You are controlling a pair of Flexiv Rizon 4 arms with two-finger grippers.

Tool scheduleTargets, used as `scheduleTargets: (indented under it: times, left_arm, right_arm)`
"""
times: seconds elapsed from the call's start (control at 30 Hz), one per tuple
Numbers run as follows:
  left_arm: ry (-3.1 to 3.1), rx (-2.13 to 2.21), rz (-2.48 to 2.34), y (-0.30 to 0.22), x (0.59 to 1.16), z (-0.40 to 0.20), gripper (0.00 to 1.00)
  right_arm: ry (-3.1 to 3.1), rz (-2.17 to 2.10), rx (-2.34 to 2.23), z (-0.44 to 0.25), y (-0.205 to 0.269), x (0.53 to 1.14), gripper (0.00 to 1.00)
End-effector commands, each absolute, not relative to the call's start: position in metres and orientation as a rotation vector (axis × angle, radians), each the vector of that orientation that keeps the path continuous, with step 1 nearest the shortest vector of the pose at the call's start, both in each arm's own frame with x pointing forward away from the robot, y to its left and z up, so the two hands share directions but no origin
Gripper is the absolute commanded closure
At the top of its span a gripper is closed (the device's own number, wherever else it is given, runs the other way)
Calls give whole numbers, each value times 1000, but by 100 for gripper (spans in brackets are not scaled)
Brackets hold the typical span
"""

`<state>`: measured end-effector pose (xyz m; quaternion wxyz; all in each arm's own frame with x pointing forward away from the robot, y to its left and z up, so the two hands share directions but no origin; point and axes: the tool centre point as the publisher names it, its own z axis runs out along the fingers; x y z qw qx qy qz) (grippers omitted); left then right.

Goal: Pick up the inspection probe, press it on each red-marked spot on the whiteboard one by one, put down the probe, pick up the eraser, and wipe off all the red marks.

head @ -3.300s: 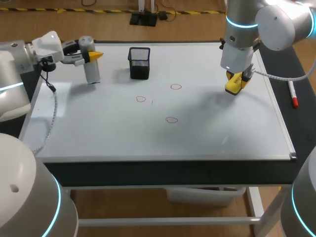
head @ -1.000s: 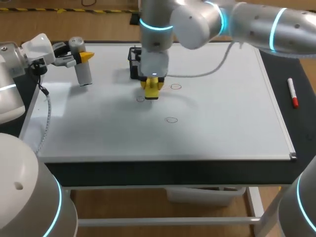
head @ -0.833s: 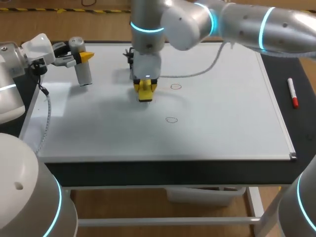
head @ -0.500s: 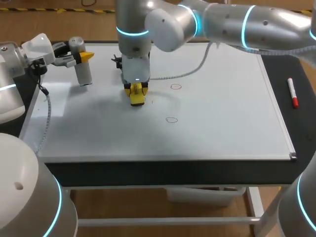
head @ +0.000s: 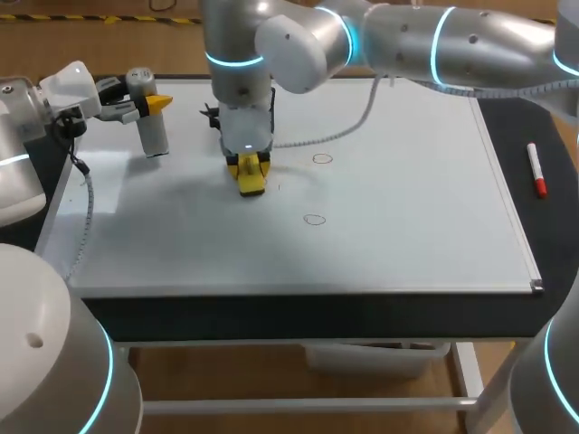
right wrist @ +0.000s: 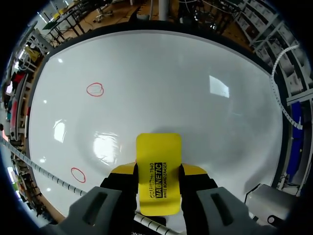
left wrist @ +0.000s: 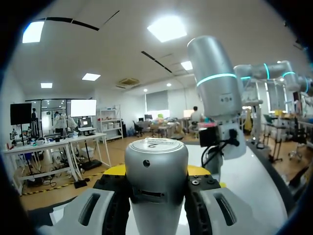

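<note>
Since the earliest frame, the right arm has come from the right side of the whiteboard [head: 407, 199] across to its left middle, and in the last half second it hardly shifts.

Head view: the right end effector [head: 251, 170] points down and presses the yellow eraser [head: 252, 185] on the board, at the place where a third ring was drawn. The far red mark [head: 322, 159] and the near red mark [head: 314, 219] are not wiped yet. The left end effector [head: 156, 102] stays at the left edge of the desk, closed around the grey probe [head: 154, 136], which hangs upright above the board.

Left wrist view: the probe sits clamped between both fingers, and the right arm stands ahead of it.

Right wrist view: both fingers grip the eraser from two sides. Two red rings lie ahead of it and to one side, well apart from it.

I judge that the wiping step is in hand, with one mark probably erased, although the probe is not put down. The next move calls for sliding the eraser to the far mark with steady pressure, flat on the board.
</note>
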<state>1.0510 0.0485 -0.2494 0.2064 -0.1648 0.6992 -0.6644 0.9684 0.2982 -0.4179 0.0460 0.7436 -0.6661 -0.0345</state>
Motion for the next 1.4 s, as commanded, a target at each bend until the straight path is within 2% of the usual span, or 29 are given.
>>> scheduleTargets:
  times: [0.03,1.17,1.4]
  left_arm:
    - [1942,-459,-1849,47,1051,-249,100]
    - [1942,-459,-1849,47,1051,-249,100]
    - [1942,-459,-1849,47,1051,-249,100]
  right_arm:
    - [-2034,-110,2273,-419,295,969,100]
    - [-2200,-87,2108,-427,235,971,100]
    - [-2229,-82,2118,-408,232,972,100]
